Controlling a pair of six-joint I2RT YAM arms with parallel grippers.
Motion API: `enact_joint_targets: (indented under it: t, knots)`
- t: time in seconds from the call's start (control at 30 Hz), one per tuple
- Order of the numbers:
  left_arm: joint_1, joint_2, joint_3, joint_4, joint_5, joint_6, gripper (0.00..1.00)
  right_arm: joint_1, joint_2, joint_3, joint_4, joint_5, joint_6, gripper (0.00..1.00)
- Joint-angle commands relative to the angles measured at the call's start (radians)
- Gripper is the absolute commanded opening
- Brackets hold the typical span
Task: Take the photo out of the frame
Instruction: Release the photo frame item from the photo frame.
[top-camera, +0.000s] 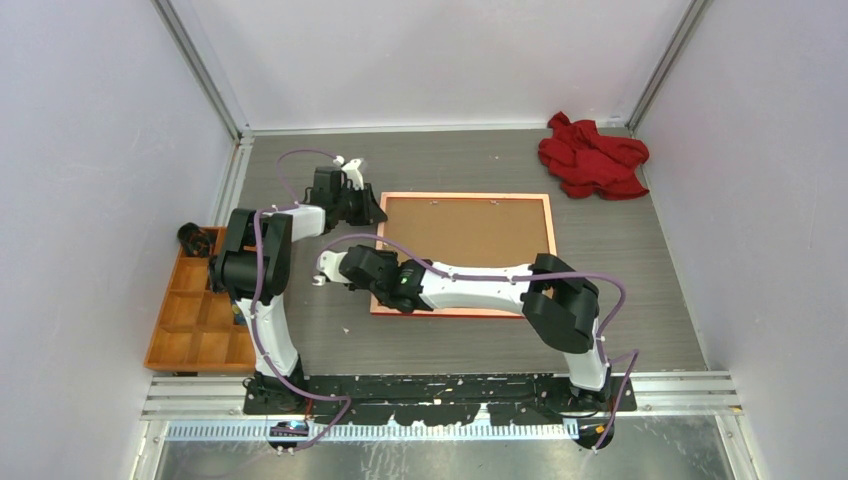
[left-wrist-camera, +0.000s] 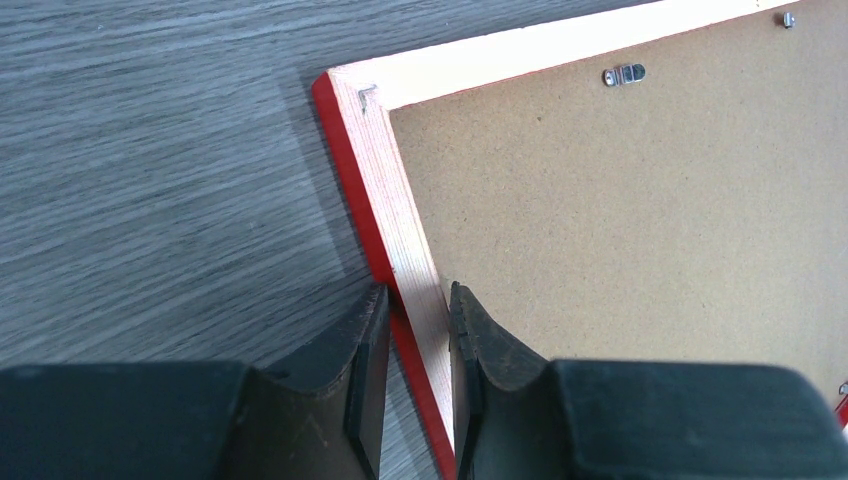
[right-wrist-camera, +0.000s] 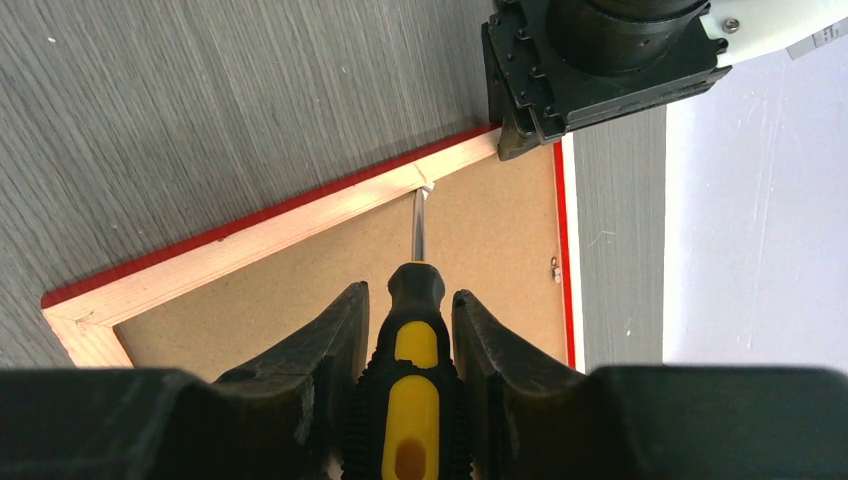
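Hidden: the photo shows in no view; the backing board (top-camera: 470, 235) fills the opening from rail to rail.
Cut off: in the top view the right arm crosses the near-left part of the frame (top-camera: 465, 197).
Frame position: flat on the counter (top-camera: 640, 270), back side up (pale rim and hanger clip (left-wrist-camera: 624, 74) showing).
Left gripper (left-wrist-camera: 418, 292): fingers narrow, one on each side of the frame's left rail near the far-left corner, clamping it.
Right gripper (right-wrist-camera: 405, 295): fingers closed round the handle of a screwdriver (right-wrist-camera: 412, 400).
Screwdriver tip: at a small metal tab (right-wrist-camera: 424, 187) on the inner edge of that same rail, nearer than the left fingers.
Elsewhere: red cloth (top-camera: 592, 157) far right; orange tray (top-camera: 195, 320) at the left edge.
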Motion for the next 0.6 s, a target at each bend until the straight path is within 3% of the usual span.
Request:
enact_joint_targets:
  t: [0.0, 0.57]
  knots:
    - [0.001, -0.009, -0.023, -0.055, 0.061, 0.022, 0.23, -0.049, 0.013, 0.015, -0.099, -0.044, 0.06, 0.01]
    - [0.001, -0.009, -0.023, -0.055, 0.062, 0.023, 0.23, -0.078, 0.014, 0.008, -0.09, -0.057, 0.072, 0.01]
